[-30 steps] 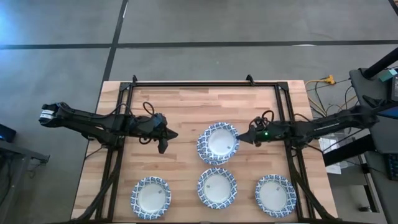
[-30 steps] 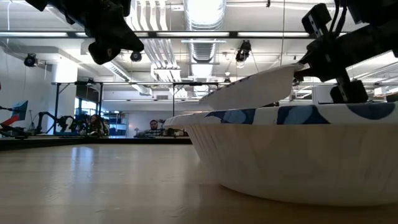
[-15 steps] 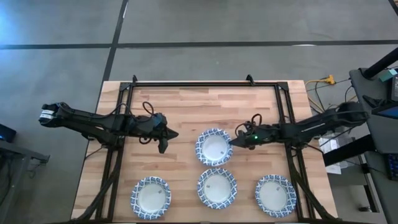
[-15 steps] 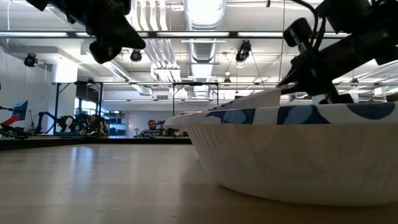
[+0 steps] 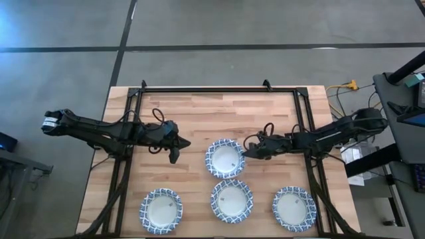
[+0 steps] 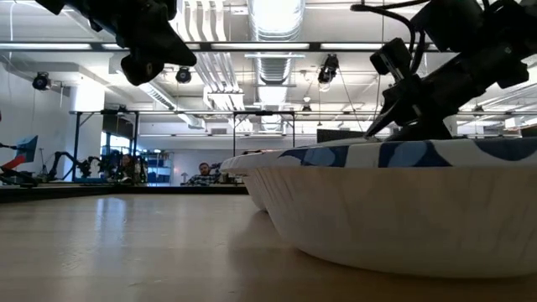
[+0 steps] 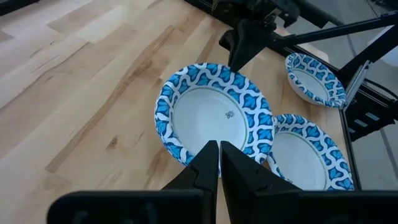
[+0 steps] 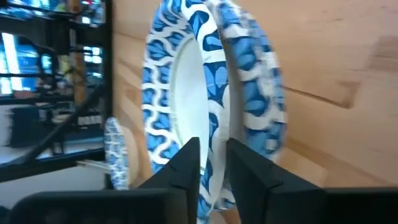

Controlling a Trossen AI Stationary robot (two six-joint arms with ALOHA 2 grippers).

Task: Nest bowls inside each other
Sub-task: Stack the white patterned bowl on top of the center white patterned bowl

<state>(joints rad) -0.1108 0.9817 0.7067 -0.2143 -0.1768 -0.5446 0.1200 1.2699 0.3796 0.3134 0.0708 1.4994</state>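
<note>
Four spots hold blue-and-white patterned bowls. One bowl (image 5: 224, 158) sits mid-table, level in the low view (image 6: 252, 168). Three stand in a near row: left (image 5: 161, 210), middle (image 5: 232, 200) and right (image 5: 294, 208). My right gripper (image 5: 247, 153) is shut on the mid-table bowl at its right side. My left gripper (image 5: 174, 153) hangs shut above the table to the left of that bowl, touching nothing; its wrist view shows the closed fingers (image 7: 219, 158) short of the bowl (image 7: 214, 115). My right gripper pinches the right-hand rim (image 8: 214, 146) of the mid-table bowl, one finger (image 8: 186, 163) on the inner side and one (image 8: 244, 163) on the outer. The fingers come in slanting down from the table's right. The bowl sits level and low at the table.
The near row of bowls lies close in front of the held bowl, the middle one (image 7: 305, 155) nearest it. A black frame rail (image 5: 219, 89) runs around the table's far and side edges. Bare wood (image 5: 199, 116) shows between the arms and the far edge.
My right gripper has moved toward the table's left and down, still shut on the bowl's rim. The bowl, earlier tilted with its held right side raised, has come down level and shifted leftward and a little toward the near row.
</note>
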